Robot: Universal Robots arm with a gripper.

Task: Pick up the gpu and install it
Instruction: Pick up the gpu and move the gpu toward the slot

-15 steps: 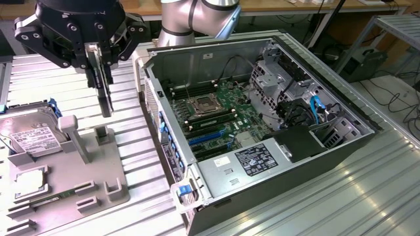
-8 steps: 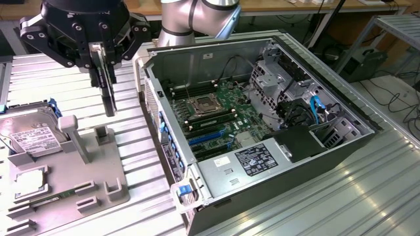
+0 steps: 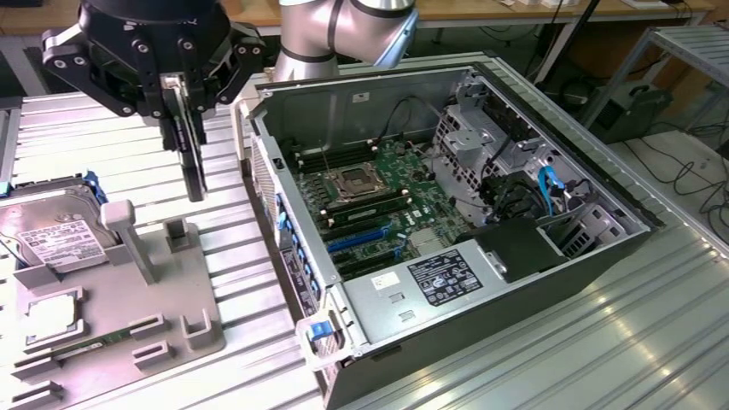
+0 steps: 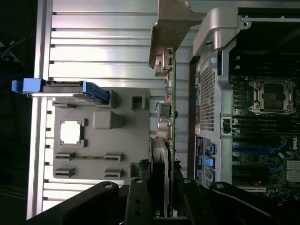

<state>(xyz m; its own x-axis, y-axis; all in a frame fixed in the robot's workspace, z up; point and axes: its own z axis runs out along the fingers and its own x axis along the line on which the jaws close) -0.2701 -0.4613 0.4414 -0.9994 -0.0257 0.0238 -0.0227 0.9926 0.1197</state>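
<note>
Ribbed metal bench in the ext. view carries a grey fixture tray and an open PC case. My gripper hangs over the tray, clamped on the gpu, which dangles edge-on, clear of the tray, at the exterior view's left of the case. Wrist view: gpu runs betw. my fingers, tray on one side, the case's motherboard on the other.
</note>
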